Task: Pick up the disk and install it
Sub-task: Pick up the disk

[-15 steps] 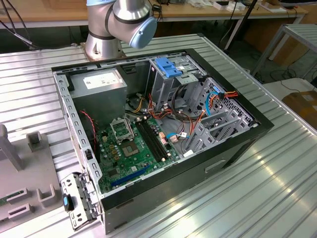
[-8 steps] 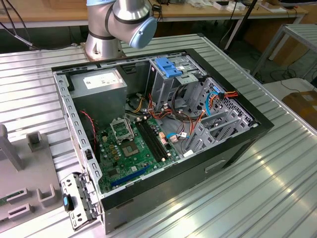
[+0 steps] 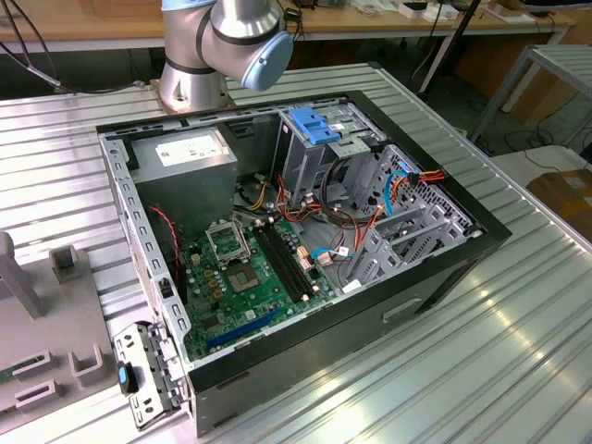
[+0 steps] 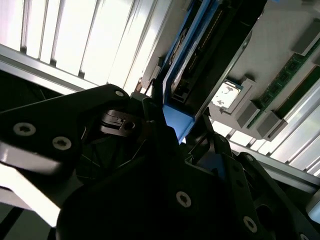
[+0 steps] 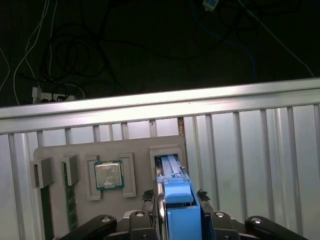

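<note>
The fingers (image 5: 202, 196) are closed on the disk (image 5: 177, 200), which stands on edge between them, pinched from both sides. Just past the fingertips, its far end reaches the slot of a grey holder tray (image 5: 140, 150) lying on the ribbed desk (image 5: 240, 150).

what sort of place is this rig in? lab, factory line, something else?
Probably a robotics lab cell for PC assembly work. An open desktop computer case lies on a ribbed aluminium table with the robot arm mounted beside it. A grey fixture tray holds a CPU. Wooden workbenches stand behind.
</note>
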Available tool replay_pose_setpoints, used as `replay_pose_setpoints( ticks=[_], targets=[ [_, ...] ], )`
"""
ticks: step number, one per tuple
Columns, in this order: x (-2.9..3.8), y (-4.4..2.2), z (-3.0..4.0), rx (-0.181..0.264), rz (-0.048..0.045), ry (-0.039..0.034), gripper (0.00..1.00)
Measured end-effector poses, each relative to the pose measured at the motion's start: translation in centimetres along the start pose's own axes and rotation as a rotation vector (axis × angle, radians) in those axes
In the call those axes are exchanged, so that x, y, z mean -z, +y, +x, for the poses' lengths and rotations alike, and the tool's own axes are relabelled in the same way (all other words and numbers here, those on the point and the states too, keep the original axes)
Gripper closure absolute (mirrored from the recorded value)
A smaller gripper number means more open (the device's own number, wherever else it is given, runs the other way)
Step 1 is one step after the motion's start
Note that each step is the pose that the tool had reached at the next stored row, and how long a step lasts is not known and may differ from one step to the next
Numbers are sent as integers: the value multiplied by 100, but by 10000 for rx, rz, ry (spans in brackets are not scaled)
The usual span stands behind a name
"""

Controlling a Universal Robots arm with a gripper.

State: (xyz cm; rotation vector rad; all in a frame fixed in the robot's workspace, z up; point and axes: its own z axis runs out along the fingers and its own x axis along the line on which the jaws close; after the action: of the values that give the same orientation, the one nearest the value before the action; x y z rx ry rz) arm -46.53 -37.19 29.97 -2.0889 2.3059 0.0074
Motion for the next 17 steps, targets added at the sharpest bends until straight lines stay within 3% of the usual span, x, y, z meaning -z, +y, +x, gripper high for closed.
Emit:
replay_pose_setpoints(
  ticks=[7, 9, 15, 17],
  targets=[
    [-6, 0, 0, 0, -1, 0, 56],
    [-7, 0, 0, 1, -1, 1, 62],
    [-9, 0, 0, 9, -1, 0, 62],
    [-9, 1, 0, 317, -8, -5, 62]
  ],
)
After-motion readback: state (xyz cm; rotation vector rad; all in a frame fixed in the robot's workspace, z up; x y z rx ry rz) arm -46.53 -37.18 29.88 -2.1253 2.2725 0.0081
